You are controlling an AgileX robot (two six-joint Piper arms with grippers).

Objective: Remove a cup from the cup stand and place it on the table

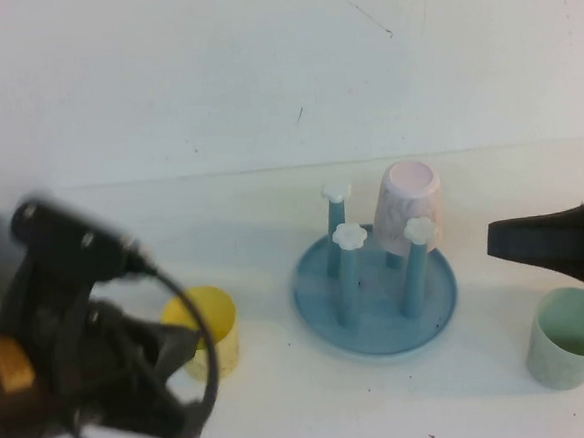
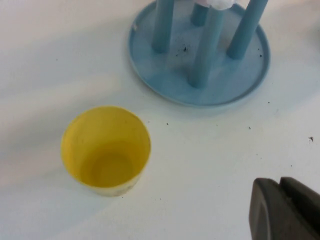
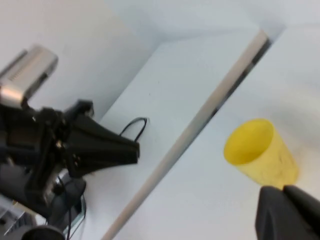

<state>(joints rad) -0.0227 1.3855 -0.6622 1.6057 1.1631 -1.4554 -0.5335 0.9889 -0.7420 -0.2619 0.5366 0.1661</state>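
Note:
The yellow cup point(image 1: 208, 329) stands upright, mouth up, on the white table point(image 1: 316, 418) left of the blue cup stand point(image 1: 378, 335). It also shows in the left wrist view point(image 2: 106, 150) and the right wrist view point(image 3: 260, 152). My left gripper point(image 1: 187, 339) is shut and empty, in the air near the cup and apart from it; its fingertips point(image 2: 272, 192) are pressed together. My right gripper point(image 1: 494, 238) is shut and empty, hovering right of the stand. The stand's base also shows in the left wrist view point(image 2: 200, 95).
A pale pink cup point(image 1: 408, 206) sits upside down on the stand's back right peg. A pale green cup point(image 1: 573, 338) stands upright on the table at the right, below my right gripper. Three pegs with white caps are bare.

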